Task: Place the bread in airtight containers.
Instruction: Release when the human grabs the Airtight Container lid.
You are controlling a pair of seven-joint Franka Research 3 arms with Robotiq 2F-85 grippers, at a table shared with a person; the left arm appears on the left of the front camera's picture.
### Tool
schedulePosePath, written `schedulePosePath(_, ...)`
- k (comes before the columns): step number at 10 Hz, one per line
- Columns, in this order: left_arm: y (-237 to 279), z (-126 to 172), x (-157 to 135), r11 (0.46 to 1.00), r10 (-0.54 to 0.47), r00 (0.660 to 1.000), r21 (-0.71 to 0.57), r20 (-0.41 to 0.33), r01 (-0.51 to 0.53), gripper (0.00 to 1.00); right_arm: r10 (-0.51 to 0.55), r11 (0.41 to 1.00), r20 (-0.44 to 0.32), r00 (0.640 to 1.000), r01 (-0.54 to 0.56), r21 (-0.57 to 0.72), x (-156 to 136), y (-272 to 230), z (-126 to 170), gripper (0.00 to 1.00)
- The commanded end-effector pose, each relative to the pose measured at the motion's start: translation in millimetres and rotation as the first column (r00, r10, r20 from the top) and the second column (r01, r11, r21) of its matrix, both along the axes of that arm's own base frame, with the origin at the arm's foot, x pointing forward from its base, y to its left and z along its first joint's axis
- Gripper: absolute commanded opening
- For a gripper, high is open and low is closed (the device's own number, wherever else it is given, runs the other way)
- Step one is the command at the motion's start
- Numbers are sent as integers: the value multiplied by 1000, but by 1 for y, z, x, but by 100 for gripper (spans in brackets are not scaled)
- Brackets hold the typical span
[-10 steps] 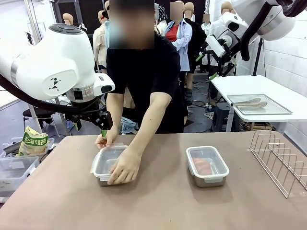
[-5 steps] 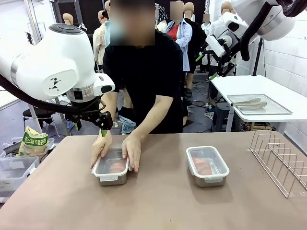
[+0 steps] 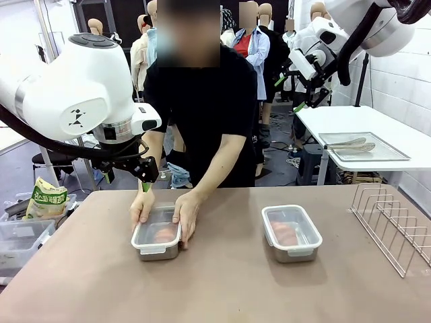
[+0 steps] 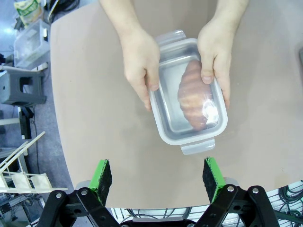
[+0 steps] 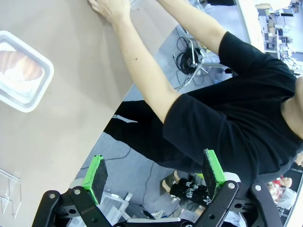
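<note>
Two steel containers sit on the brown table. The left container (image 3: 157, 237) holds a croissant (image 4: 194, 94) under a clear lid, and the person's hands (image 3: 185, 214) press down on both long sides of it. The right container (image 3: 291, 232) is lidded, with another croissant (image 3: 284, 233) inside. My left gripper (image 3: 135, 176) hangs open above the table, on the near side of the left container (image 4: 187, 106). My right gripper (image 3: 289, 93) is raised high at the back right, open, far from the right container (image 5: 21, 71). Neither gripper (image 4: 157, 176) (image 5: 154, 177) holds anything.
A wire rack (image 3: 394, 225) stands at the table's right edge. Behind it, a white side table carries a flat metal tray (image 3: 363, 147) with tongs. A plastic bin (image 3: 20, 239) and a bag (image 3: 46, 198) sit off the table's left side. The person stands at the far edge.
The person has gone from laying the lid on the left container to pressing both hands along its sides. Neither arm has moved.
</note>
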State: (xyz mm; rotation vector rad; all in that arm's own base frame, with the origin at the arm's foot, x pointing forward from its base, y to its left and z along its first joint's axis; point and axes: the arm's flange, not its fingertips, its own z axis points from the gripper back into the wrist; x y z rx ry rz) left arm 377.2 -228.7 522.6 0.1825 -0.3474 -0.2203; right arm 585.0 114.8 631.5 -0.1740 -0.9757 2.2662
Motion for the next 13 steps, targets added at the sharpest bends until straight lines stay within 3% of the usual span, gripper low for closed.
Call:
schedulePosePath(1,1,1,0,1000,-1,1000,1,-5,1,100,-4,1000,3,1000,4,2,0,0,0,100)
schedulePosePath(13,1,1,0,1000,-1,1000,1,-5,1,100,-4,1000,3,1000,4,2,0,0,0,100)
